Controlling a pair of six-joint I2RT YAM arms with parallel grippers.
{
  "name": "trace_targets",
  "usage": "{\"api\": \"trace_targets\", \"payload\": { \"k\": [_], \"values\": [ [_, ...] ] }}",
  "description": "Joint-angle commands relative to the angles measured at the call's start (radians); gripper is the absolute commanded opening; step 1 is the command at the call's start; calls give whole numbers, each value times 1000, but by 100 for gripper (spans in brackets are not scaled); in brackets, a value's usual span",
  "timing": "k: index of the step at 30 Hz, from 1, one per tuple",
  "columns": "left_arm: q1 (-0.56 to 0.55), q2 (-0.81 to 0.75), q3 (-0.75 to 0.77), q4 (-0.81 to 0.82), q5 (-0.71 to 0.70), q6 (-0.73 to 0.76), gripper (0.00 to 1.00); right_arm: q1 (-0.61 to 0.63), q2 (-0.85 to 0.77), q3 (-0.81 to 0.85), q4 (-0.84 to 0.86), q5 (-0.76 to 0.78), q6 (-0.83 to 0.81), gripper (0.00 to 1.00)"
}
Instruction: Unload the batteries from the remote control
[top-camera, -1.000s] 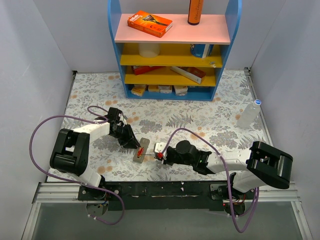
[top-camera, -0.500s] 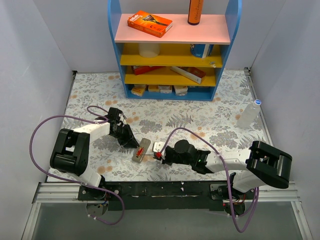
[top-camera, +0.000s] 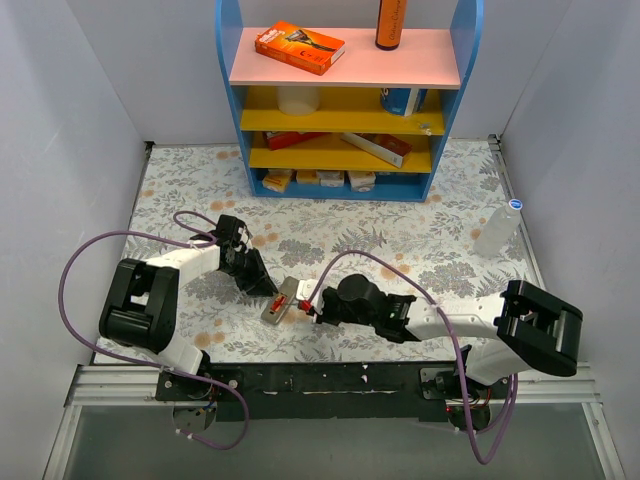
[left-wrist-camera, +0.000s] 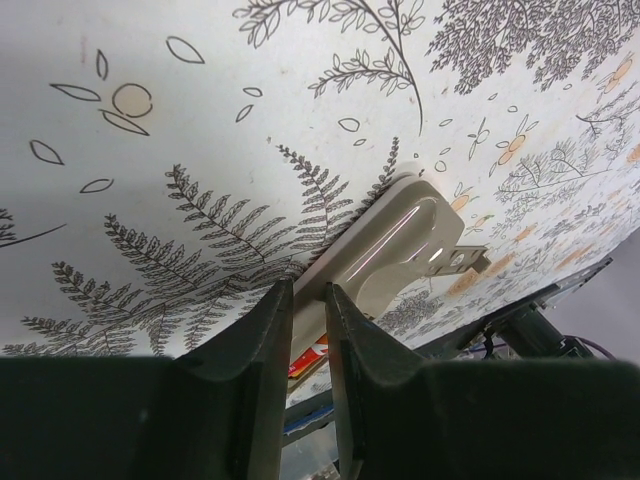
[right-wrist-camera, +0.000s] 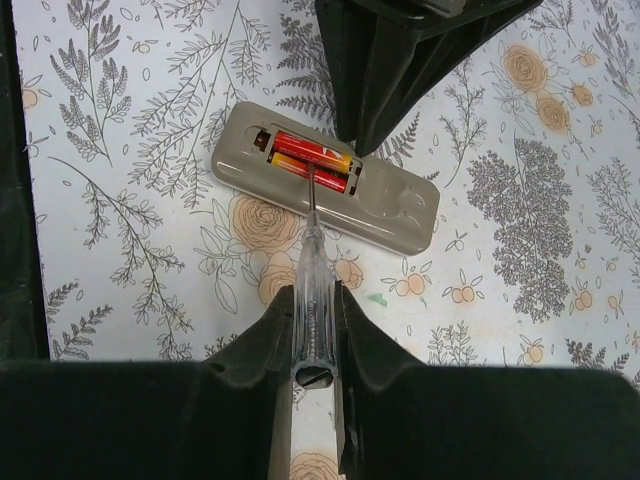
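Observation:
The grey remote control (right-wrist-camera: 330, 190) lies on the floral table with its compartment open and facing up, holding the two red batteries (right-wrist-camera: 310, 160) side by side. It also shows in the top view (top-camera: 277, 301). My left gripper (top-camera: 264, 284) is shut on the remote's far long edge, and its dark fingers (right-wrist-camera: 400, 60) show in the right wrist view. In the left wrist view my left gripper (left-wrist-camera: 308, 292) pinches the remote (left-wrist-camera: 395, 240). My right gripper (right-wrist-camera: 312, 295) is shut on a clear screwdriver (right-wrist-camera: 312, 262) whose metal tip rests on the nearer battery.
A blue shelf unit (top-camera: 345, 100) with boxes and bottles stands at the back. A clear plastic bottle (top-camera: 497, 228) stands at the right. Purple cables loop beside both arms. White walls close both sides.
My right gripper has moved slightly left with the screwdriver, keeping its tip at the remote's battery compartment. The remote has turned slightly. My left gripper has kept its hold.

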Motion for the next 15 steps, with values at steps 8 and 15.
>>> {"api": "trace_targets", "payload": {
  "k": [8, 15],
  "values": [
    [-11, -43, -35, -30, -37, 8, 18, 20, 95, 132, -146, 151, -16, 1],
    [-11, -53, -35, -35, -30, 0, 18, 62, 146, 275, -359, 257, -10, 1]
  ]
}}
